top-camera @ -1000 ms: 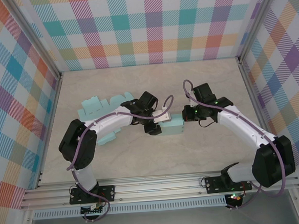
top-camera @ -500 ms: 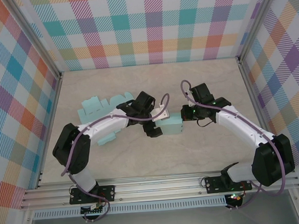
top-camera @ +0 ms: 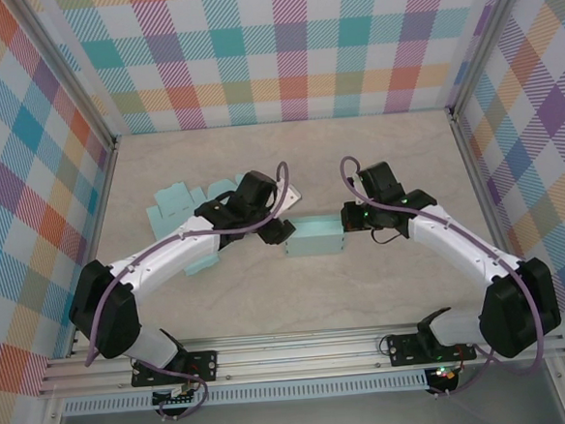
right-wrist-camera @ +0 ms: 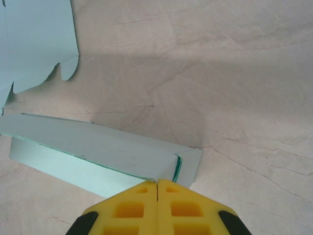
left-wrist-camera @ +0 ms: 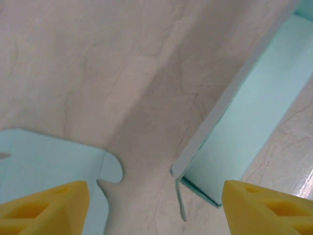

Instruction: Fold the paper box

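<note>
The pale teal paper box [top-camera: 314, 237] lies folded into a long low block at the middle of the table. My left gripper [top-camera: 278, 231] hovers at its left end, open. In the left wrist view its yellow fingers [left-wrist-camera: 45, 208] stand wide apart over bare table, with the box's end [left-wrist-camera: 244, 122] to the right and touching neither. My right gripper [top-camera: 347, 217] is at the box's right end. Its yellow fingertips [right-wrist-camera: 157, 185] are closed on the thin cardboard wall at the box's near top corner [right-wrist-camera: 166, 164].
A flat teal cardboard sheet [top-camera: 187, 201] with cut tabs lies left of the box, partly under the left arm; its edge [left-wrist-camera: 44, 161] shows by my left finger and another part [right-wrist-camera: 36, 44] at the right wrist view's top left. Checked walls surround the table.
My left gripper has come off the box's left end and drawn back to the left, opening wider. The box now lies uncovered. The right gripper stays shut at its right end.
</note>
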Robot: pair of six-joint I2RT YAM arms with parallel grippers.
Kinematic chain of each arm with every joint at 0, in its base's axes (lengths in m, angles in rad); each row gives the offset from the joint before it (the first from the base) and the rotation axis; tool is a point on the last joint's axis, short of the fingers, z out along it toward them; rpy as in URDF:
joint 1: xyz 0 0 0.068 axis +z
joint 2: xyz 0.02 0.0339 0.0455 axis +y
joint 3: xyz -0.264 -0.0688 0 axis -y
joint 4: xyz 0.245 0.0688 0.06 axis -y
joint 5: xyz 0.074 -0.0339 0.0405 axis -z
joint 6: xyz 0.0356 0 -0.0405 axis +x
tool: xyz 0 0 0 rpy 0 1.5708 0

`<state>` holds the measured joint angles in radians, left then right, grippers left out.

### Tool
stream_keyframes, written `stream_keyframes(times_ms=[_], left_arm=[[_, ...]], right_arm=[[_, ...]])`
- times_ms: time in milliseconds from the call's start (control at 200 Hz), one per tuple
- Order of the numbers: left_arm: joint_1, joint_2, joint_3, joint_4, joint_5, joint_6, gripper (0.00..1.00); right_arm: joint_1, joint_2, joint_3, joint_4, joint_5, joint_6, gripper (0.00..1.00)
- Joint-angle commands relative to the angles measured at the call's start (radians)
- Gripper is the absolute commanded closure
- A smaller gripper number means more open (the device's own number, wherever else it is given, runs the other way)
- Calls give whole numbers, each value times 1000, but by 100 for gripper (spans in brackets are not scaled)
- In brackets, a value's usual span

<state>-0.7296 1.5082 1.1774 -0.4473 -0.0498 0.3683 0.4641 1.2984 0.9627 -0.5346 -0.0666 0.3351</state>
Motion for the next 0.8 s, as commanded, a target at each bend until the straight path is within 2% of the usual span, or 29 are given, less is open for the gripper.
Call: stream_keyframes(times_ms=[0,105,255,550,685,795], left_arm=[[11,-12,40,-116,-69,-146,29],[9,5,61,-156,-47,-215,29],[9,46,84,-185,-65,-286,37],[7,93,126,-184,-30,-340,61],[3,114,152,-211,-19,-355,77],[-3,119,161,-206,3,-369,83]], right_arm=[[8,-8,-27,-30,3,-7,100],[11,-4,-30,-26,-2,-7,100],[19,3,-33,-16,-8,-4,100],[33,-4,-47,-6,-3,-6,98],[45,-5,-60,-2,12,-10,98],[57,-1,-65,-1,34,-13,98]])
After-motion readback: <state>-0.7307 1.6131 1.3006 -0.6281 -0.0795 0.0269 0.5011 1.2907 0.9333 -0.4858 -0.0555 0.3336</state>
